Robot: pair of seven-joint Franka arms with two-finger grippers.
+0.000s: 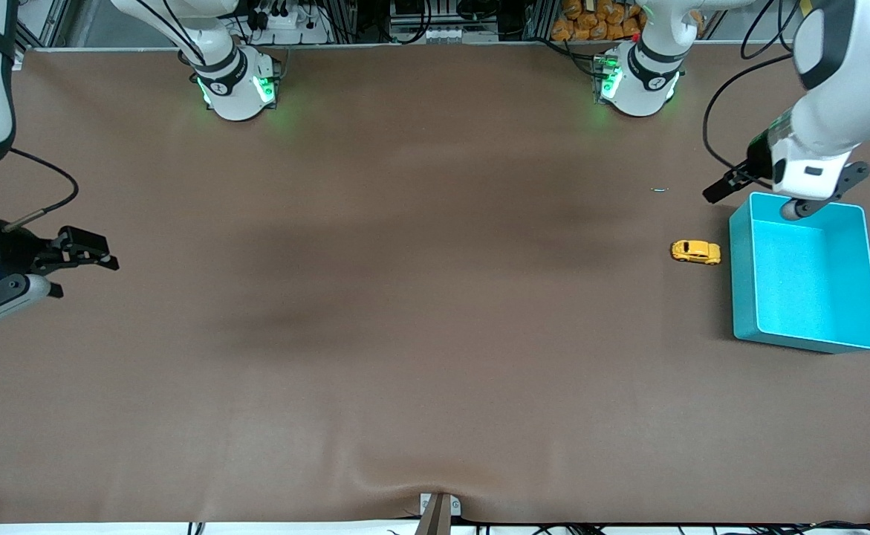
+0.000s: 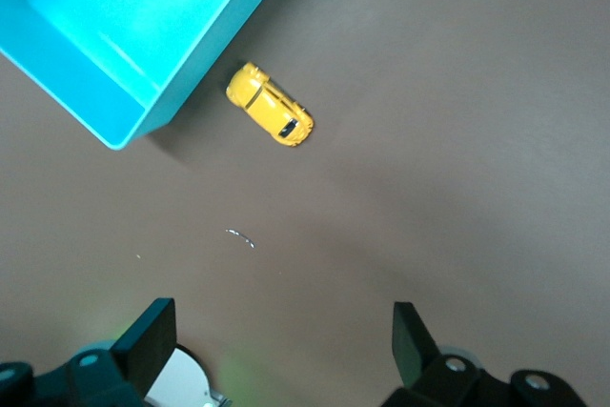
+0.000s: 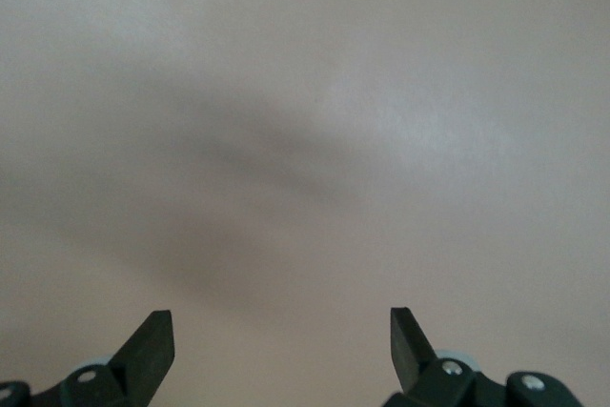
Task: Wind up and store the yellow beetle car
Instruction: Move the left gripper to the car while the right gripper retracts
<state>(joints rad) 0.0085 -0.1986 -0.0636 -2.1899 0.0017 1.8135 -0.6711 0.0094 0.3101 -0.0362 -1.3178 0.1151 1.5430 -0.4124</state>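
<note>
car: yellow beetle car [image 1: 696, 252] on the table, just beside the teal bin [image 1: 741, 297]
handling: probably light, hard, slick; pinch its flanks
left gripper [image 2: 284, 345]: spread wide, empty, over the bin's edge
right gripper [image 3: 281, 350]: wide, waiting at its own end

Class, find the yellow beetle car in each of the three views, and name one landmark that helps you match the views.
Front view: the yellow beetle car sits on the table beside the teal bin, toward the left arm's end.
Left wrist view: the car shows in the upper middle, close to the bin's corner.
Right wrist view: not in it; only bare table shows.
Shared landmark: the teal bin, seen in the front and left wrist views.
</note>
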